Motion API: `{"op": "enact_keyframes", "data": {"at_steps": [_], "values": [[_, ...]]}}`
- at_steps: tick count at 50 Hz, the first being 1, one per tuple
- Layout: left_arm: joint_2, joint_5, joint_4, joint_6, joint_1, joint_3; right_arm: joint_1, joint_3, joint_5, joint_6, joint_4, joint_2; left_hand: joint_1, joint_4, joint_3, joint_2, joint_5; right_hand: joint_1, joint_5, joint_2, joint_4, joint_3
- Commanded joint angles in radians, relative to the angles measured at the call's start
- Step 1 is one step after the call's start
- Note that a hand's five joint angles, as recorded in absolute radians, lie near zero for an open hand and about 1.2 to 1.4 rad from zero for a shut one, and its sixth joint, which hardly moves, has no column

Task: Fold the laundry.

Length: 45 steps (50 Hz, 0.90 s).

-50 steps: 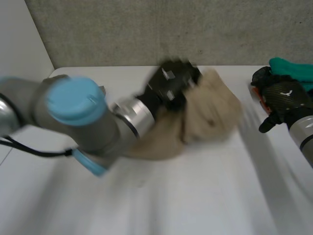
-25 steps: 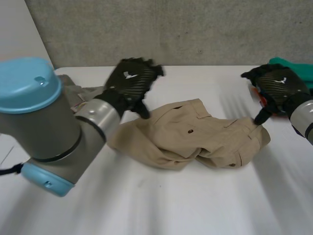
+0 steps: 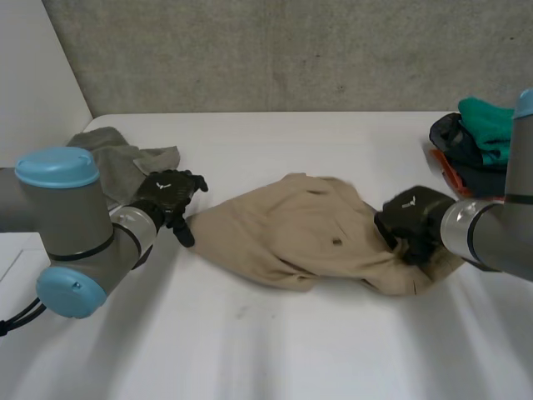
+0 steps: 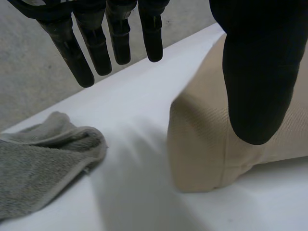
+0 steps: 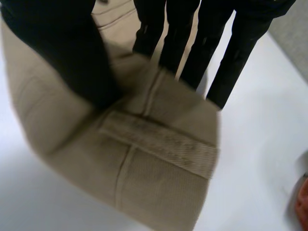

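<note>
- Head view: since half a second ago, the left hand [image 3: 169, 193] has dropped from above the tan garment [image 3: 291, 237] to just beside its left corner. The right hand [image 3: 408, 221] has moved from the far tip onto the right end. The garment now lies flatter, mid-table [image 3: 275, 350]: creased woven cloth with a dark button. A rumpled grey towel [image 3: 117, 150] lies behind the left arm. A clothes pile [image 3: 479, 133], teal and dark, sits at the far right corner.
- Left wrist view: the left hand [image 4: 252, 72] has straight, spread fingers and holds nothing. Its thumb hangs over the garment's [image 4: 207, 154] folded, stitched corner. The towel [image 4: 38, 163] is looped terry with a hemmed edge.
- Right wrist view: the right hand [image 5: 62, 53] pinches a raised fold of the garment [image 5: 144, 163] between thumb and straight fingers, beside seams and a ribbed belt loop.
</note>
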Motion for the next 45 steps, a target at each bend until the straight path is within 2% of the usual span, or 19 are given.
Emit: {"op": "enact_keyframes", "data": {"at_steps": [1, 5, 6, 7, 8, 9, 12, 14, 19, 22, 27, 30, 35, 42, 44, 45], "values": [[-0.004, 0.022, -0.041, -0.059, -0.001, 0.014, -0.008, 0.127, 0.037, -0.057, 0.057, -0.098, -0.006, 0.011, 0.002, 0.004, 0.023, 0.438, 0.389, 0.368, 0.383, 0.383], [-0.006, 0.022, -0.041, -0.059, -0.004, 0.015, -0.010, 0.190, 0.036, -0.149, 0.145, -0.216, -0.006, 0.011, 0.001, 0.004, 0.023, 0.438, 0.389, 0.368, 0.383, 0.383], [-0.006, 0.022, -0.041, -0.059, -0.003, 0.015, -0.013, 0.195, 0.034, -0.163, 0.156, -0.224, -0.006, 0.011, 0.001, 0.004, 0.023, 0.346, 0.297, 0.276, 0.291, 0.291], [-0.007, 0.022, -0.043, -0.060, 0.003, 0.017, -0.016, 0.197, 0.034, -0.176, 0.166, -0.232, -0.006, 0.011, 0.001, 0.004, 0.023, 0.136, 0.087, 0.065, 0.081, 0.081], [-0.010, 0.022, -0.043, -0.060, 0.003, 0.017, -0.022, 0.190, 0.034, -0.185, 0.174, -0.242, -0.006, 0.011, 0.001, 0.004, 0.023, -0.375, -0.424, -0.445, -0.430, -0.430], [-0.014, 0.023, -0.043, -0.059, 0.002, 0.018, -0.022, 0.184, 0.034, -0.186, 0.171, -0.245, -0.006, 0.011, 0.001, 0.004, 0.023, -0.545, -0.595, -0.616, -0.600, -0.601], [-0.038, 0.026, -0.043, -0.059, -0.004, 0.021, -0.016, 0.131, 0.032, -0.147, 0.127, -0.252, 0.035, 0.052, 0.042, 0.045, 0.064, -0.617, -0.667, -0.688, -0.672, -0.673], [-0.053, 0.031, -0.043, -0.057, -0.006, 0.026, -0.016, 0.094, 0.031, -0.102, 0.093, -0.252, 0.149, 0.166, 0.156, 0.159, 0.178, -0.653, -0.702, -0.723, -0.708, -0.708], [-0.063, 0.048, -0.048, -0.060, -0.009, 0.028, -0.011, -0.012, 0.028, 0.028, 0.018, -0.249, 0.712, 0.730, 0.720, 0.722, 0.741, -0.656, -0.705, -0.726, -0.711, -0.711], [-0.064, 0.048, -0.052, -0.060, -0.009, 0.024, 0.007, -0.069, 0.025, 0.076, -0.022, -0.221, 0.751, 0.769, 0.759, 0.761, 0.781, -0.656, -0.705, -0.727, -0.711, -0.711], [-0.052, 0.048, -0.057, -0.059, -0.009, 0.015, 0.149, -0.191, 0.051, 0.088, -0.126, -0.044, 0.872, 0.889, 0.879, 0.881, 0.901, -0.656, -0.705, -0.727, -0.711, -0.711], [-0.050, 0.046, -0.057, -0.056, -0.006, 0.014, 0.185, -0.236, 0.059, 0.091, -0.151, 0.030, 0.977, 0.995, 0.985, 0.987, 1.006, -0.656, -0.705, -0.727, -0.711, -0.711], [-0.052, 0.049, -0.057, -0.053, -0.009, 0.014, 0.202, -0.338, 0.057, 0.132, -0.169, 0.220, 1.030, 1.047, 1.037, 1.040, 1.059, -0.656, -0.705, -0.727, -0.711, -0.711], [-0.053, 0.051, -0.055, -0.050, -0.017, 0.023, 0.200, -0.445, 0.066, 0.163, -0.171, 0.411, 1.030, 1.047, 1.037, 1.040, 1.059, -0.586, -0.635, -0.656, -0.640, -0.641], [-0.053, 0.051, -0.052, -0.048, -0.018, 0.031, 0.200, -0.490, 0.074, 0.162, -0.173, 0.458, 1.030, 1.047, 1.037, 1.040, 1.059, -0.372, -0.422, -0.443, -0.427, -0.427], [-0.053, 0.051, -0.046, -0.045, -0.017, 0.041, 0.200, -0.507, 0.075, 0.160, -0.173, 0.471, 1.030, 1.047, 1.037, 1.040, 1.059, -0.185, -0.235, -0.256, -0.240, -0.240]]}}
